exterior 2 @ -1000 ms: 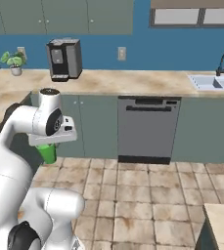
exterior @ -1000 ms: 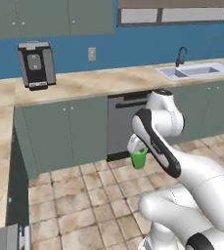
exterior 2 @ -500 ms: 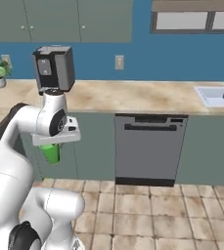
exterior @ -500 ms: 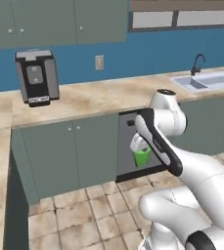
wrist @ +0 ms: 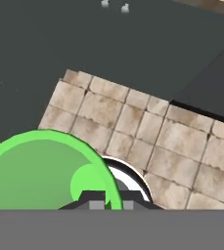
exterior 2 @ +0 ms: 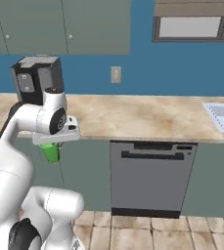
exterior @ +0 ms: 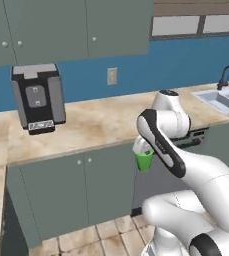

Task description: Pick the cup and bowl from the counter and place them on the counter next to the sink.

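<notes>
The small bright green cup [exterior: 145, 161] hangs in the air in front of the grey-green cabinets, below the edge of the beige counter [exterior: 101, 125]. My gripper [exterior: 142, 149] is shut on its rim from above. In the right base view the cup [exterior 2: 50, 152] sits under the white hand, with the gripper [exterior 2: 55, 142] on it. The hand view looks down into the cup [wrist: 45, 171] between my gripper [wrist: 108, 200] tips, over the tiled floor. The sink [exterior: 221, 97] lies at the far right of the counter [exterior 2: 133, 117], seen also as the sink [exterior 2: 223, 114]. The bowl is out of view.
A black coffee machine [exterior: 37, 97] stands on the counter at the left, and it is also the coffee machine [exterior 2: 35, 78] behind my arm. A dark dishwasher [exterior 2: 150, 178] sits under the counter. Beige floor tiles [wrist: 157, 141] lie below the cup.
The whole picture has shifted: the base has driven closer to the counter, and the sink now lies further right. The cup has stayed in the shut gripper.
</notes>
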You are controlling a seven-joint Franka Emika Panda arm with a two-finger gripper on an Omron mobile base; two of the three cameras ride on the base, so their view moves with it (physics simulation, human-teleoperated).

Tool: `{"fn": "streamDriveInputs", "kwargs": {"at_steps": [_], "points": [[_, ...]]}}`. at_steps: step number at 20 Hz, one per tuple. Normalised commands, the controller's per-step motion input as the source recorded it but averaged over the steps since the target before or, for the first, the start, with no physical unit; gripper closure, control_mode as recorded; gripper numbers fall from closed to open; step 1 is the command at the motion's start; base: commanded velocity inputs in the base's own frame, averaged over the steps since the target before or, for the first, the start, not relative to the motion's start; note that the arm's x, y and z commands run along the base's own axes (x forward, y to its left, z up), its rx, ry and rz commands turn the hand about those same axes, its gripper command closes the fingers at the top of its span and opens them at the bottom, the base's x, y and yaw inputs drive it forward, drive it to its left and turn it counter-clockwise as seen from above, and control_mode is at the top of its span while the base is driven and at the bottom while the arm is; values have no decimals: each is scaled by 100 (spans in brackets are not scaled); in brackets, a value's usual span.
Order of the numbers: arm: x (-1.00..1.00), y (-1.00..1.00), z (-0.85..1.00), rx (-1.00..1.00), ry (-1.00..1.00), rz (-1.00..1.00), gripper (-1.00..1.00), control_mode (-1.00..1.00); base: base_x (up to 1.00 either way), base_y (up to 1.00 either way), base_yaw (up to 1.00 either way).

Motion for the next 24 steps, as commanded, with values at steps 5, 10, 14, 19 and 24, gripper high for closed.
{"fn": "streamDriveInputs", "kwargs": {"at_steps": [5,10,14,19,24], "points": [[0,0,0,0,0,0,100,100,99,-66,-6],[0,0,0,0,0,0,100,100,57,-100,-1],[0,0,0,0,0,0,100,100,24,-100,0],[0,0,0,0,0,0,100,100,1,-98,0],[0,0,0,0,0,0,100,100,32,-38,1]]}}
